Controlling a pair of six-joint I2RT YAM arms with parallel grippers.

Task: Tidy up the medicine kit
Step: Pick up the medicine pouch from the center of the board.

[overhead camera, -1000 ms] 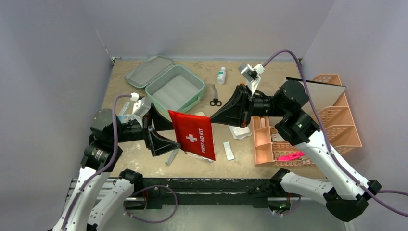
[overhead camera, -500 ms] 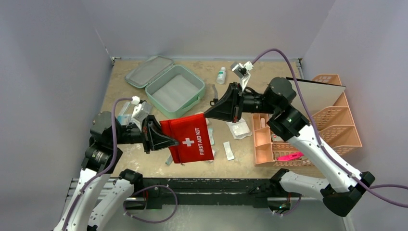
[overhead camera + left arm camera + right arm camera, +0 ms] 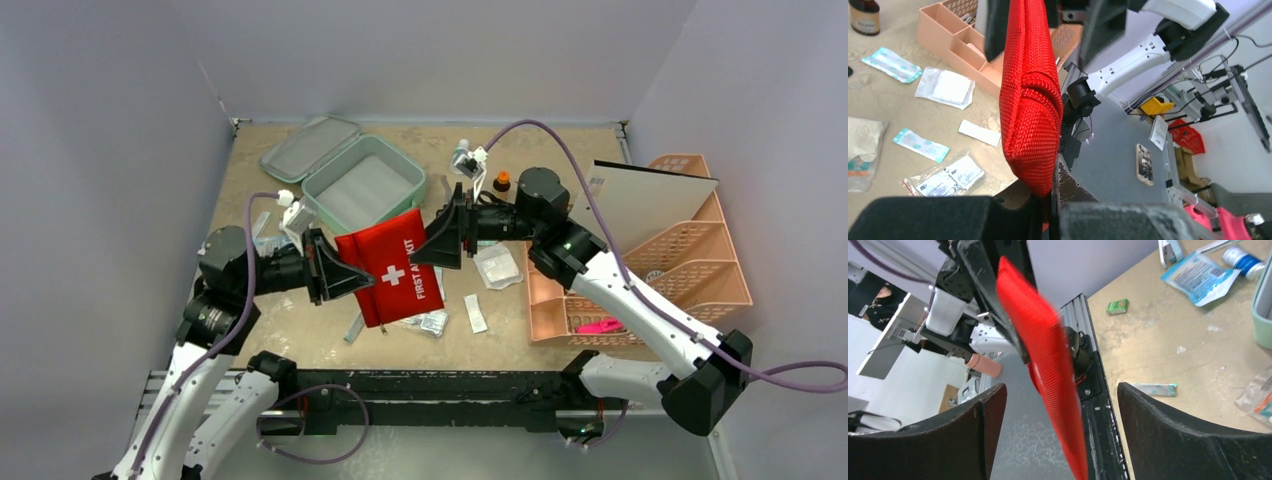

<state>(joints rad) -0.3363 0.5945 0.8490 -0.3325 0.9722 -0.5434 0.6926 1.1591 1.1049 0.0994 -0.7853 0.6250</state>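
Mint-green medicine kit point(image 3: 360, 185) looks stiff and light, best gripped by its lid rim, while just beside it the left end effector point(image 3: 355, 275) clamps the red first-aid pouch point(image 3: 395, 275) and the right end effector point(image 3: 437, 238) gapes.

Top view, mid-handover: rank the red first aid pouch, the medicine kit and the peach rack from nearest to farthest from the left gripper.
1. Red first aid pouch: clamped in the left gripper, mid-table.
2. Medicine kit: lid open, just behind that gripper, back left.
3. Peach rack: far right side of the table.
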